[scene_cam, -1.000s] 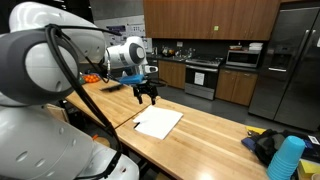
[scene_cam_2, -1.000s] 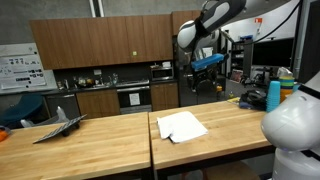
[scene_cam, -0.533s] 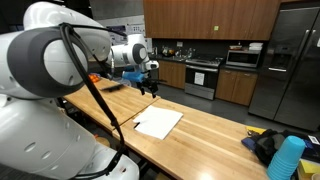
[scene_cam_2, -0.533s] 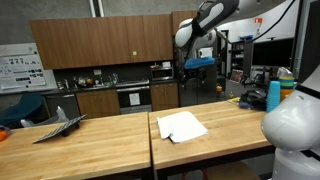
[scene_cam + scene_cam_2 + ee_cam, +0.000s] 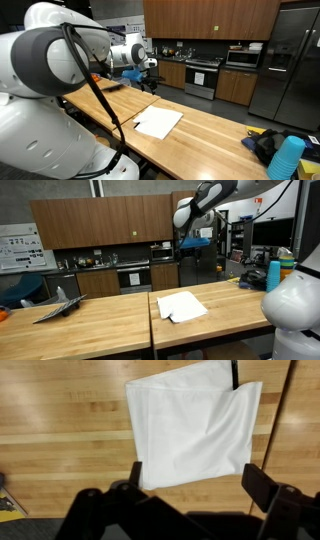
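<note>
A white folded cloth point(image 5: 159, 122) lies flat on the wooden table point(image 5: 210, 135); it also shows in the other exterior view point(image 5: 181, 306) and fills the upper middle of the wrist view point(image 5: 190, 422). My gripper point(image 5: 149, 85) hangs high above the table, up and away from the cloth; it is seen too in the other exterior view point(image 5: 183, 262). In the wrist view my gripper point(image 5: 195, 478) is open and empty, its two dark fingers point(image 5: 262, 485) spread wide with the cloth showing between them.
A blue cylinder point(image 5: 286, 158) and a dark bag with a yellow item point(image 5: 262, 143) sit at one table end. A grey laptop-like object point(image 5: 58, 306) lies on the adjoining table. Kitchen cabinets, an oven and a fridge point(image 5: 292, 60) stand behind.
My gripper has moved sideways, at about the same height above the table as a second ago. The cloth has not moved.
</note>
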Controlling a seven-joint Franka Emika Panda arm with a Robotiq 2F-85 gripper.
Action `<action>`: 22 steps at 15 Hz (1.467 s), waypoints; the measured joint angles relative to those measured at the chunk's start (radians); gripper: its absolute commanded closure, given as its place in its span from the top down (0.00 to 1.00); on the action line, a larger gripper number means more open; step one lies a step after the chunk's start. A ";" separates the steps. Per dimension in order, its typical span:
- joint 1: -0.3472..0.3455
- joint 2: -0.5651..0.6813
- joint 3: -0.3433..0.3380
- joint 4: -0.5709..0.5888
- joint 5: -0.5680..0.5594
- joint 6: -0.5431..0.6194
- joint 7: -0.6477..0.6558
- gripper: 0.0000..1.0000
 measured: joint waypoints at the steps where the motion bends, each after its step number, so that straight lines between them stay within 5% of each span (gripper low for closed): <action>1: 0.000 0.000 0.000 0.000 0.000 0.000 0.000 1.00; 10: 0.032 0.012 0.002 -0.017 0.002 0.011 -0.010 1.00; 22: 0.055 0.070 0.003 -0.086 0.209 0.320 0.045 1.00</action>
